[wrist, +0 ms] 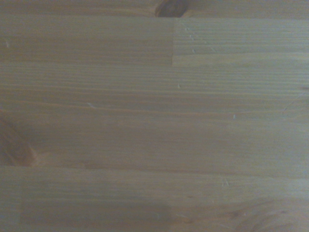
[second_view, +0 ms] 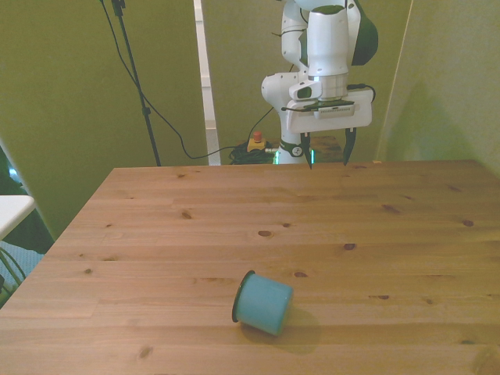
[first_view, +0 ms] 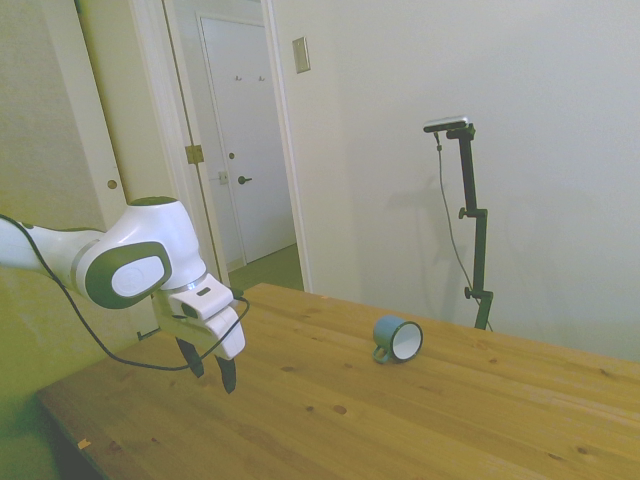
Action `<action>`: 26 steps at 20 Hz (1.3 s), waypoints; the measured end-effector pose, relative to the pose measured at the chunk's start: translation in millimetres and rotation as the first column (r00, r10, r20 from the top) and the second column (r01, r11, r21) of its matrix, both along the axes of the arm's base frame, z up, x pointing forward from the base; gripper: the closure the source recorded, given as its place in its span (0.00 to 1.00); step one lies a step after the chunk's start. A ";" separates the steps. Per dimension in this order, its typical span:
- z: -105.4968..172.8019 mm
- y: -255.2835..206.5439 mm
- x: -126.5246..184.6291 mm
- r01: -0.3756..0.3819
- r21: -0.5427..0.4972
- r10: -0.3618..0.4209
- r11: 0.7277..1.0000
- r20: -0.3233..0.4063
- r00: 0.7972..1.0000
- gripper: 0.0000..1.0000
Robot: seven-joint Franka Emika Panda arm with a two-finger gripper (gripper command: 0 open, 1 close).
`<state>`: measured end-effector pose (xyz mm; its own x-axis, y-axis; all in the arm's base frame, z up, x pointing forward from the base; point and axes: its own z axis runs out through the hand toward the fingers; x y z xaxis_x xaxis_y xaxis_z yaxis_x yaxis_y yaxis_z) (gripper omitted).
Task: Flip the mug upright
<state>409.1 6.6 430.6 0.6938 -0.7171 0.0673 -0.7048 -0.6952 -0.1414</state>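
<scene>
**Mug on its side, gripper apart and empty**

The side view shows what the front view hides: the mug's point(first_view: 397, 339) white inside and dark rim, its mouth turned toward that camera, and the small loop handle at its lower edge against the table point(first_view: 400, 420). From the front view, the mug point(second_view: 262, 303) shows only its blue-teal outer wall and closed base end, with the mouth turned away toward the front view's left and far side; no handle shows there. The wrist view shows neither mug nor fingers, only blurred wooden boards with a dark knot at one edge.

Counted: one mug, one arm, one gripper with two dark fingers, one wooden table. Behind the table in the side view stand one white door point(first_view: 245, 150) with a dark lever handle, and one small plate on the wall point(first_view: 301, 54).

The gripper point(first_view: 212, 368) hangs above the table near its far edge, fingers pointing down, spread with a clear gap between them and nothing held. In the front view the gripper point(second_view: 328, 150) sits up at the far edge, toward the front view's right of centre, while the mug lies well apart from it, on the near part of the table and slightly toward the front view's left. Bare wood lies between the two.
</scene>
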 end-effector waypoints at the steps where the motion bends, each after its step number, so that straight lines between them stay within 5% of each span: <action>1: -0.5 -0.1 0.3 0.001 -0.001 -0.001 1.000 -0.001 1.000 0.00; 9: 45.0 -58.0 65.7 0.158 -0.029 -0.155 0.987 0.093 0.984 0.00; 16: 77.4 -120.2 175.3 0.298 -0.012 -0.294 0.954 0.139 0.946 0.00; 20: 81.7 -130.2 185.7 0.310 -0.014 -0.304 0.951 0.159 0.939 0.00; 26: 77.8 -190.5 218.5 0.373 0.031 -0.371 0.927 0.214 0.904 0.00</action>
